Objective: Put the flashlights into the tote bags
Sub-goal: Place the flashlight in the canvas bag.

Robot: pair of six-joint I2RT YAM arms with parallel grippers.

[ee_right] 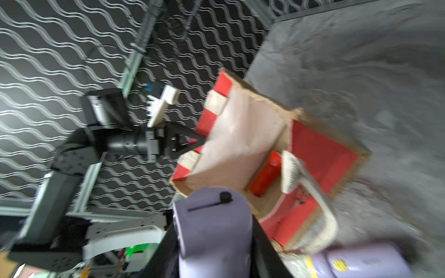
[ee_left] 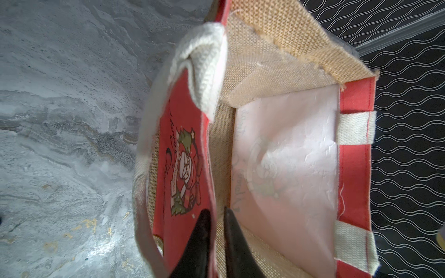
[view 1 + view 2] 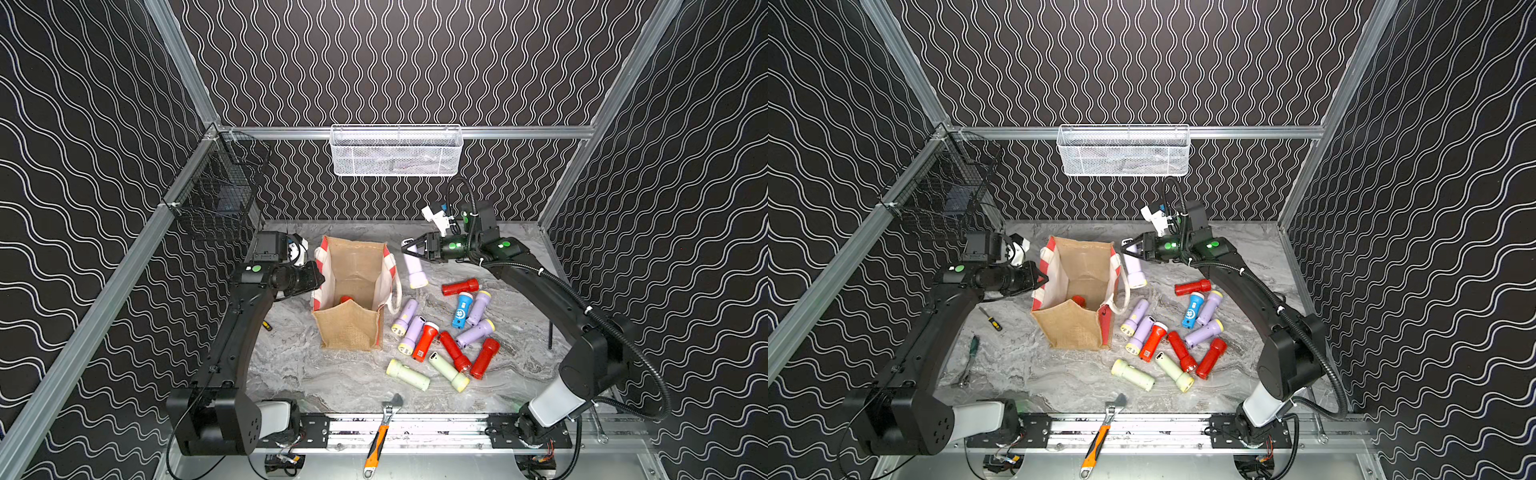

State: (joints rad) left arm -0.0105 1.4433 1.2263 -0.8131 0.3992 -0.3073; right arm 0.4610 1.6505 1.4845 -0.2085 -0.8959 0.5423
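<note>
Gripping a lilac flashlight (image 3: 414, 269) by its tail end in the right pincer (image 3: 409, 249), jaws closed on the barrel, flared head pointing down. Same grip up close from the right wrist, lilac barrel wedged between the two black fingers (image 1: 272, 260).

Just past that pincer's tips, toward the left arm: the bag (image 3: 349, 332), upright on the worktop (image 3: 311, 382), mouth open, between the two pincers. Held flashlight just beside the bag's nearer rim, outside it, not over the opening.

Pinching the bag's opposite side wall at the rim with the left pincer (image 2: 216, 214), jaws all but shut on the fabric: one finger outside on the red printed panel, the other inside by the pale lining.

Down inside the bag, lower than both pincers: one red flashlight (image 3: 345, 299), lying on its side on the bag's floor.

Below the right pincer and back toward its arm's base: loose flashlights (image 3: 455, 351) scattered on the worktop, well apart from the left pincer, across the bag from it. Four lilac, four red, two pale green, and a blue flashlight (image 3: 461, 311) touching a lilac one. Several crossing or touching one another.

Farther back again, at the worktop's front edge between the two arm bases: an orange-handled wrench (image 3: 384, 432). Beneath the left arm, behind the left pincer: a small screwdriver (image 3: 991, 320).
</note>
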